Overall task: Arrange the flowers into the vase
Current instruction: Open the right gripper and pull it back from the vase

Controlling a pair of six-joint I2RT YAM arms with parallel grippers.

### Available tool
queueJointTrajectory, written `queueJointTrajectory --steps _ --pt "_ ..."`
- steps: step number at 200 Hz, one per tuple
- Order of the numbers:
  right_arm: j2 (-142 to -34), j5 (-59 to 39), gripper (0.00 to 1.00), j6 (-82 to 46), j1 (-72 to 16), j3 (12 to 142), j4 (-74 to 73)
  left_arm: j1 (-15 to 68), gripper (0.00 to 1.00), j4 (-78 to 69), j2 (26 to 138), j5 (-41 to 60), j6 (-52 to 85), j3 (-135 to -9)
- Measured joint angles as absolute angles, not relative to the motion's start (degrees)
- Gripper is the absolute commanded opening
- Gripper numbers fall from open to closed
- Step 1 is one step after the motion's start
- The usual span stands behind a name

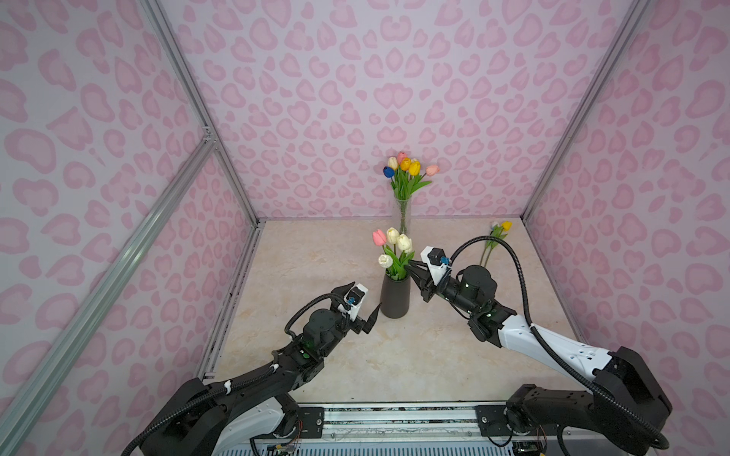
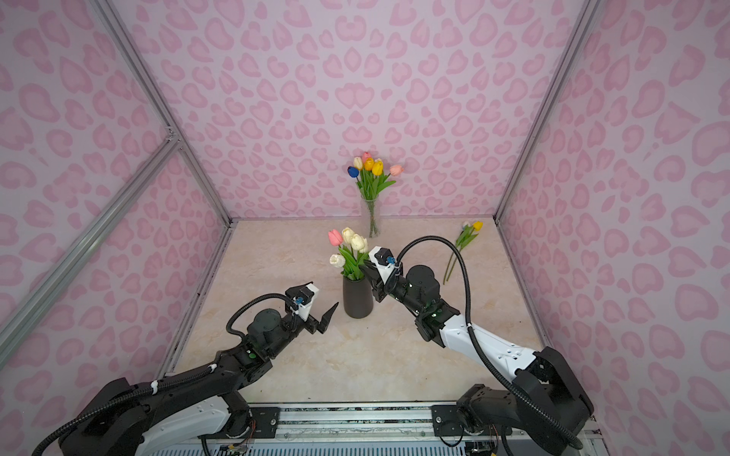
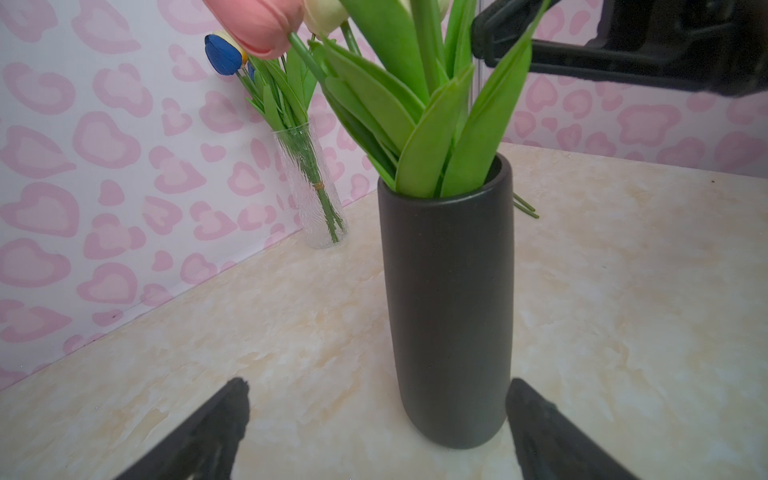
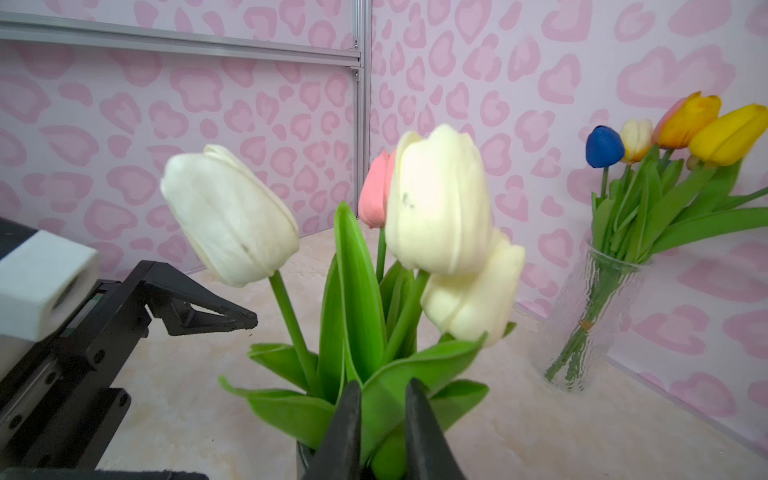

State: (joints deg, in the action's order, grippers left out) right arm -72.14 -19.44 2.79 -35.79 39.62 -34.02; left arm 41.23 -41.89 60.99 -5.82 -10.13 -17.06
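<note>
Four tulips, one pink and three white or cream, stand upright in the dark vase near the middle of the table, their leaves fanning out over its rim. The right gripper is pushed in among those leaves just above the rim, on the vase's right. In the right wrist view its fingers stand a little apart with a green leaf filling the gap, and I cannot tell whether they pinch it or merely flank it. The left gripper sits low on the vase's other side, jaws spread wide and holding nothing. In the left wrist view the vase's foot lies between the two fingers, much closer to one, though whether that one touches the wall I cannot tell. A glass vase against the back wall holds a fuller bunch with blue, cream, pink, orange and yellow heads. Two loose tulips, one yellow and one pale, lie flat on the table near the right rear corner, well apart from both vases.
</note>
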Motion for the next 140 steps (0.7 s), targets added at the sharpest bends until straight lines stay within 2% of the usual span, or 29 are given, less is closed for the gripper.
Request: queueJointTrajectory --steps 77,140 --pt "-67.2 -14.2 0.28 3.4 -35.5 37.3 -38.4 41.2 0.97 -41.9 59.9 -5.8 -10.1 -17.1" --pt "-69.1 -8.5 0.30 1.0 -32.5 36.9 -45.6 41.2 0.97 -41.8 57.0 -6.3 -10.2 -16.8"
